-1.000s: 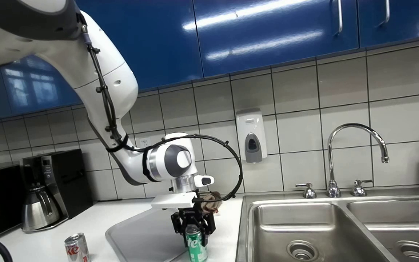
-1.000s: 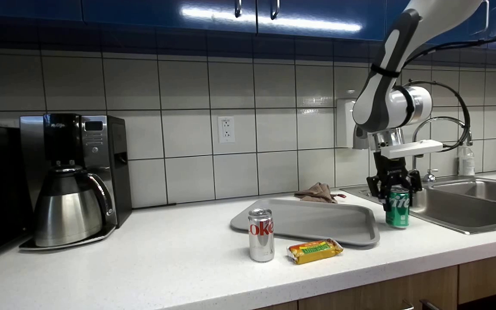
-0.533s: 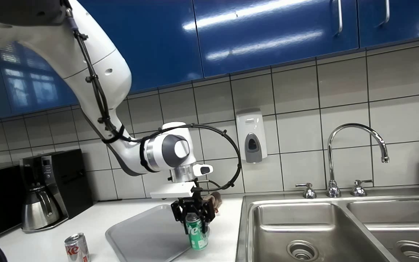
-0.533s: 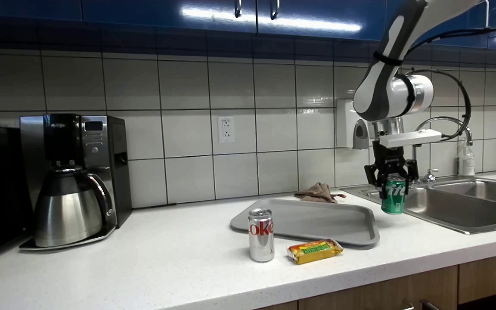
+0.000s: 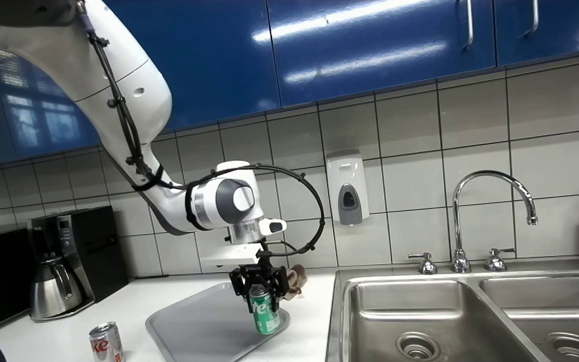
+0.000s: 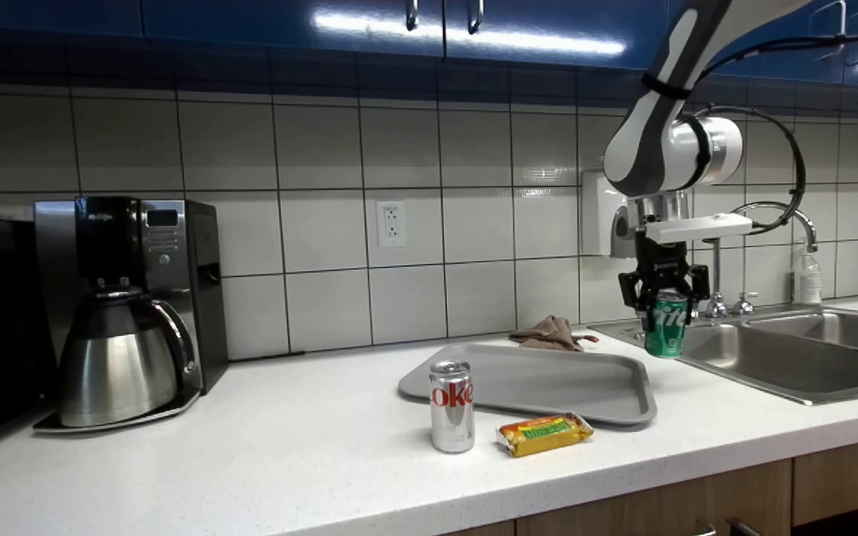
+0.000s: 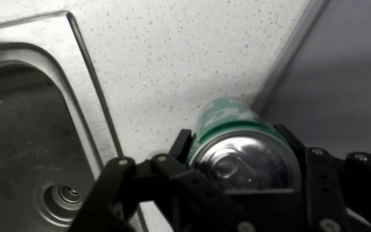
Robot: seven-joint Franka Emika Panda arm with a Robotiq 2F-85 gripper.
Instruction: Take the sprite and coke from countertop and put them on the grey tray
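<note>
Wrist view: the fingers (image 7: 181, 145) pinch the Sprite (image 7: 243, 151) from both sides, lid toward them, one against each flank. In both exterior views the can hangs near upright, clear of the counter (image 6: 287, 439). That is what has changed: a second ago its base was lower, apparently on the surface; since then it has risen and shifted toward the tray (image 6: 533, 380). I judge the pick done and the carry begun, with neither can delivered yet.

From the wrist, the Sprite's base shows right by the tray's rim, on the side facing the sink (image 7: 77, 80); whether any of it is over the tray I cannot tell. It probably needs to travel farther in before going down, since a base set on the rim could tip once let go.

Farther out, the Coke (image 6: 452, 406) has not moved. In both exterior views it is upright on the counter, apart from the tray; a bar (image 6: 544, 434) lies beside it in an exterior view. It looks like the second trip, so the Sprite would best land where room is left for it. A cloth (image 6: 548, 335) lies behind the tray, likely out of the way.
</note>
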